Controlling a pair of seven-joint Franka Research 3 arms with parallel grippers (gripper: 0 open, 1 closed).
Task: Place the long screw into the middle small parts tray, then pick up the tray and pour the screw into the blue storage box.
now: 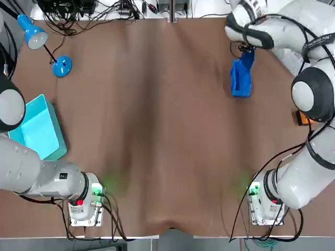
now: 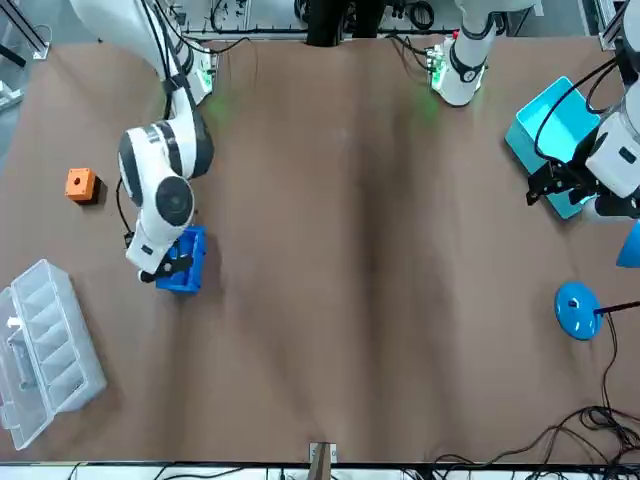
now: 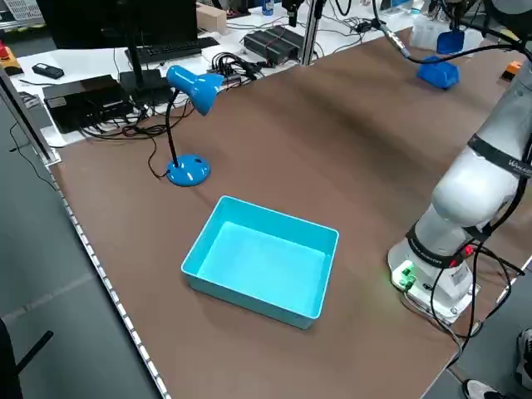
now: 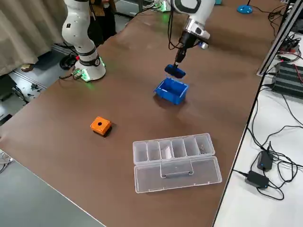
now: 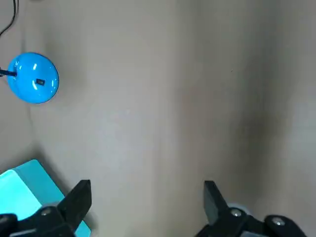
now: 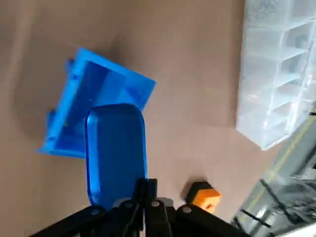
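The right gripper [image 6: 146, 186] clamped one end of a small tray [image 6: 116, 153], glossy blue with rounded corners, held just above the blue storage box [image 6: 121, 81]. Across the table, the left gripper [image 5: 146, 191] hung open beside a teal bin [image 5: 24, 186].

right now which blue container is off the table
The small blue tray in the right pincer, above the blue storage box; that box and the turquoise bin rest on the table.

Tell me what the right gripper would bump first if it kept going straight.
The right gripper points down, shut on a small blue tray. Straight on, that tray would probably meet the blue box just below; the gap is hard to judge. The left gripper idles, open.
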